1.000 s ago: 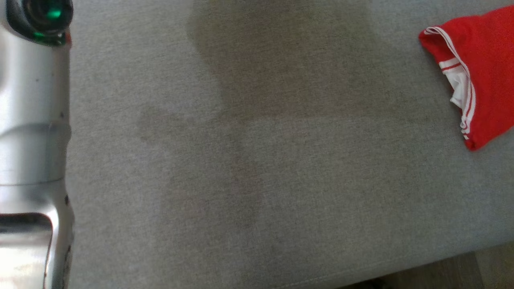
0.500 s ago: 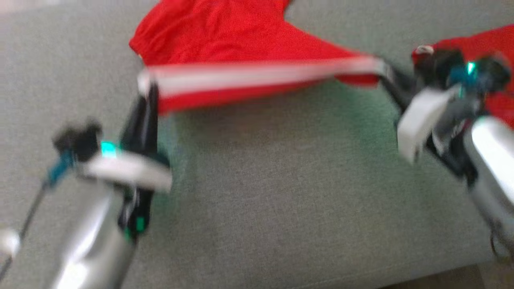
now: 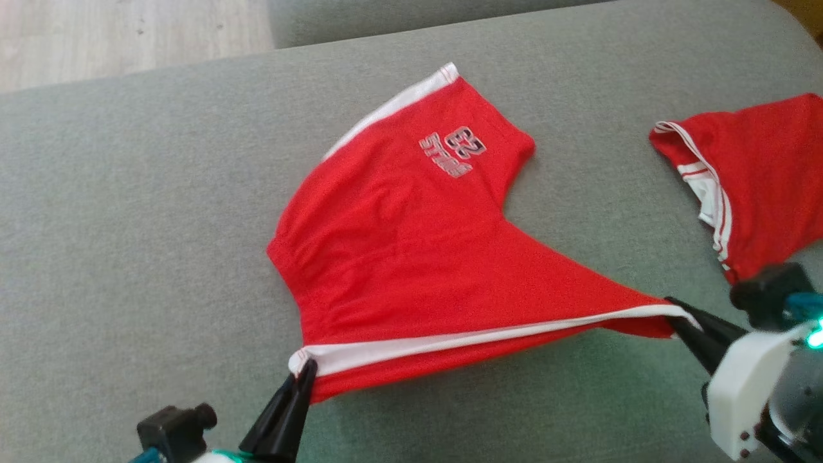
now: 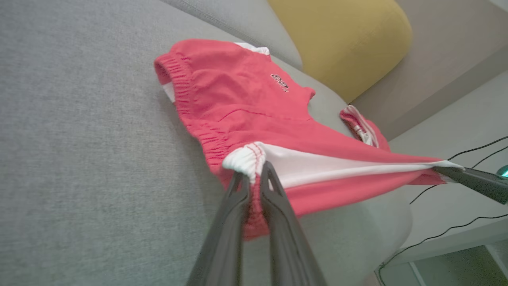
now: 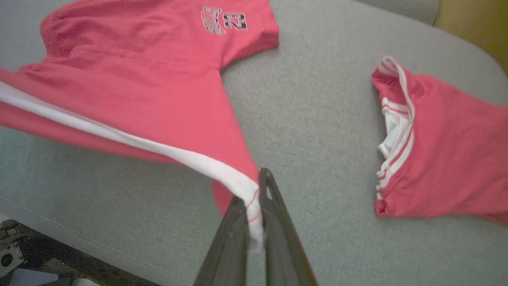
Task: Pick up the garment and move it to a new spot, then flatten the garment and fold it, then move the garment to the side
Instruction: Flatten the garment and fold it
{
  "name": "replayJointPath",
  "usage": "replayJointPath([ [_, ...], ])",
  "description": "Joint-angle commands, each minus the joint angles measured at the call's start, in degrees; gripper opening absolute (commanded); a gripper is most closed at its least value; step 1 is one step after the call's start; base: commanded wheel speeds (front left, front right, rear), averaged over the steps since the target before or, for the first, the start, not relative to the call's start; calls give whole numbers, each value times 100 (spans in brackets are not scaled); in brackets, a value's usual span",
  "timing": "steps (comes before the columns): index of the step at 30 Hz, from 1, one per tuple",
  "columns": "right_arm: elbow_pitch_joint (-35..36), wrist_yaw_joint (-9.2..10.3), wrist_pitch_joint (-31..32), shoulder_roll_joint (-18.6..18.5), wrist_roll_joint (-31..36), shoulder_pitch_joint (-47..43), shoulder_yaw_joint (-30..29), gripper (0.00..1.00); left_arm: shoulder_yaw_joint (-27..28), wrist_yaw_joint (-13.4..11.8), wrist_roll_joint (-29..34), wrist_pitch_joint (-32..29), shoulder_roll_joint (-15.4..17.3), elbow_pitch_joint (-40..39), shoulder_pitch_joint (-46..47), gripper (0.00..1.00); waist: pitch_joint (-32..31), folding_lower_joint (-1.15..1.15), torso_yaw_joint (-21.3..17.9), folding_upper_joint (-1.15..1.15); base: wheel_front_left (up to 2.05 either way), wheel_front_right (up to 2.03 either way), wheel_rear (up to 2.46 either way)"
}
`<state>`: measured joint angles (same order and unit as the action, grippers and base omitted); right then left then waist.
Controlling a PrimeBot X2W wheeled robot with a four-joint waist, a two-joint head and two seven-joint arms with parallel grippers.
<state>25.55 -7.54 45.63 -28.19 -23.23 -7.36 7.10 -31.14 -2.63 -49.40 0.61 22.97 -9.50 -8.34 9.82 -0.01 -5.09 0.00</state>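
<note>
Item: red shorts [image 3: 411,257], lying mid-cushion on grey sofa [image 3: 128,225], near white-striped edge lifted taut between left gripper [image 3: 306,370] and right gripper [image 3: 674,303], both clamped on its corners; repositioning apparently in hand, with flattening, folding and setting aside not yet done.

Shorts [image 3: 411,257] on sofa [image 3: 128,225], second garment [image 3: 765,173] — right

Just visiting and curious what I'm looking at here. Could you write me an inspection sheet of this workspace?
Surface: grey fabric cushion.
Job's things: red shorts, white side stripe stretched between both grippers.
Clutter: second red garment, lying apart on the right.
Grippers: left gripper shut on the stripe's waistband end; right gripper on its hem end.
Cables: black cables beyond the cushion's edge.
Surroundings: yellow cushion, wooden floor.
</note>
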Motion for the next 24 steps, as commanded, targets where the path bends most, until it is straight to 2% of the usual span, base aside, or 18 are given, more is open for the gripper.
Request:
replayJointPath([
  [1,343,5,46,-124,75,164,-123,0,246,-61,-83,14,114,-277,150,0,-9,1,32,0,0,0,0],
  [4,556,5,52,-182,173,293,-125,0,246,-148,-104,21,31,-507,154,0,22,1,82,0,0,0,0],
  [8,228,5,-176,-541,126,1077,256,0,291,-161,-59,123,-247,-271,656,0,180,1,197,0,0,0,0],
  [14,-979,5,-794,-1011,-212,2905,1196,0,293,-166,33,225,-882,643,1870,0,694,1,518,0,0,0,0],
  [18,-1895,5,-1169,-1082,-456,4153,1929,0,310,-155,133,415,-1267,1394,2591,0,1067,1,754,0,0,0,0],
  [24,-3081,5,-1600,-976,-792,5676,2946,0,369,-130,253,805,-1663,2429,3408,0,1523,1,1043,0,0,0,0],
])
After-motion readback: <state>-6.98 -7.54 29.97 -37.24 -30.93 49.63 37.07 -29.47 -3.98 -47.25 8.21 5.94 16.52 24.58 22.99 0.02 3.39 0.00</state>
